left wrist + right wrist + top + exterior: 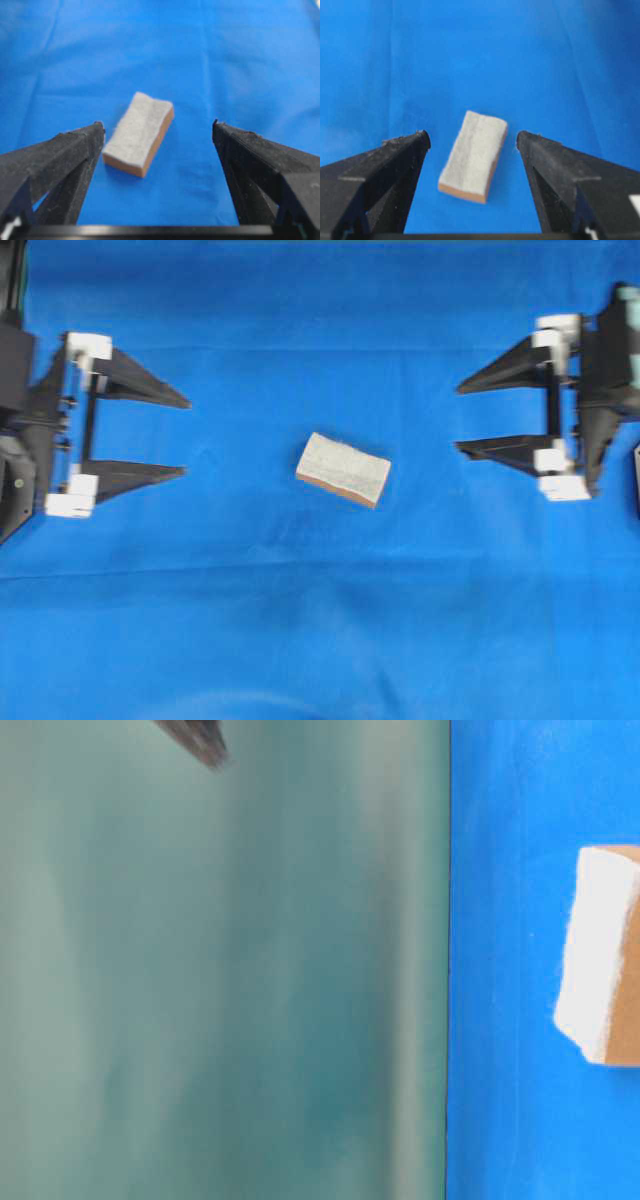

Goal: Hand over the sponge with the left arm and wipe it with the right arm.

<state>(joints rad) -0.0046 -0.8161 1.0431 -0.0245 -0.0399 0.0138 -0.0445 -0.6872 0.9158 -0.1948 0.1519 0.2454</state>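
Both sets of jaws stand wide apart and hold nothing: overhead, the left gripper [187,435] sits at nine o'clock and the right gripper [457,418] at three, with the sponge [343,469] lying rough face up between them, well apart from both, on the blue cloth [320,620]. Only the table-level view shows the cloth's edge against a blurred teal-grey backdrop [220,980], the sponge's [600,955] orange-tan layer at three o'clock. Each wrist view frames the sponge [138,133] [474,155] ahead between spread fingers.
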